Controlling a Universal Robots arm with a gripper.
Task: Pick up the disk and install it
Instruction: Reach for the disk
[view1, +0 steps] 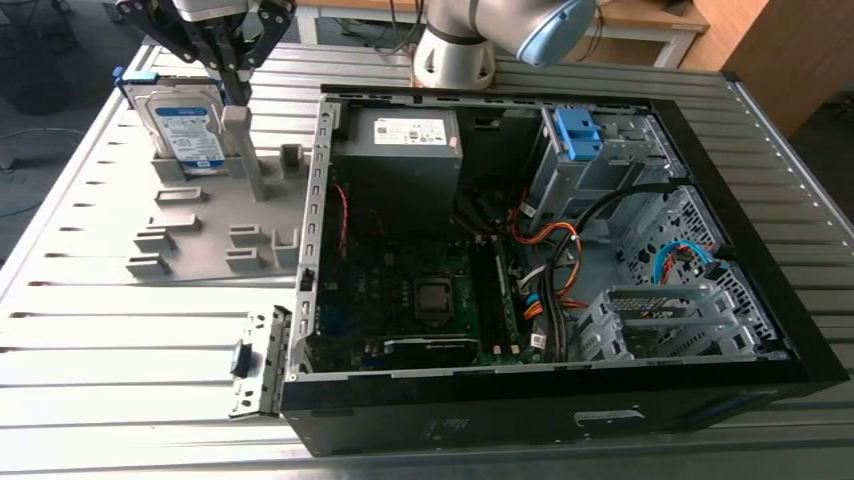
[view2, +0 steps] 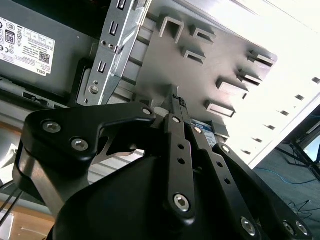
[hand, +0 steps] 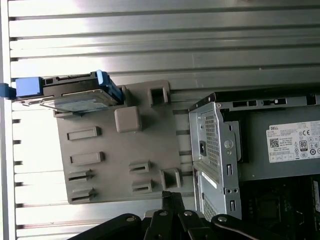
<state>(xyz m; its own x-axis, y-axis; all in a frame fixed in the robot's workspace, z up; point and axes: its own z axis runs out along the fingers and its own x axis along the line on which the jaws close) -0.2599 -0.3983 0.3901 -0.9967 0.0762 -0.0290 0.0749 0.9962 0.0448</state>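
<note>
The slatted metal surface (view1: 120, 330) carries everything. Most of it is taken by the open computer case (view1: 534, 410), which lies on its side so that its inside faces up and can be reached from above. Its metal drive bay with the blue bracket (view1: 577, 130) sits at the far end, probably where the drive is meant to go.

At the exterior view's left of the case lies a grey fixture plate (view1: 200, 230) with raised slots and tabs. The disk (view1: 187, 125) stands on edge in one of the plate's far slots, label face showing and blue rails around it. It is likely propped upright like this so that its top edge is free to be gripped.

The tool (view1: 238, 92) hangs above the plate's grey post (view1: 236, 140), just beside the disk and not touching it. Its fingers look pressed together with nothing between them, so the disk has not been picked up.
</note>
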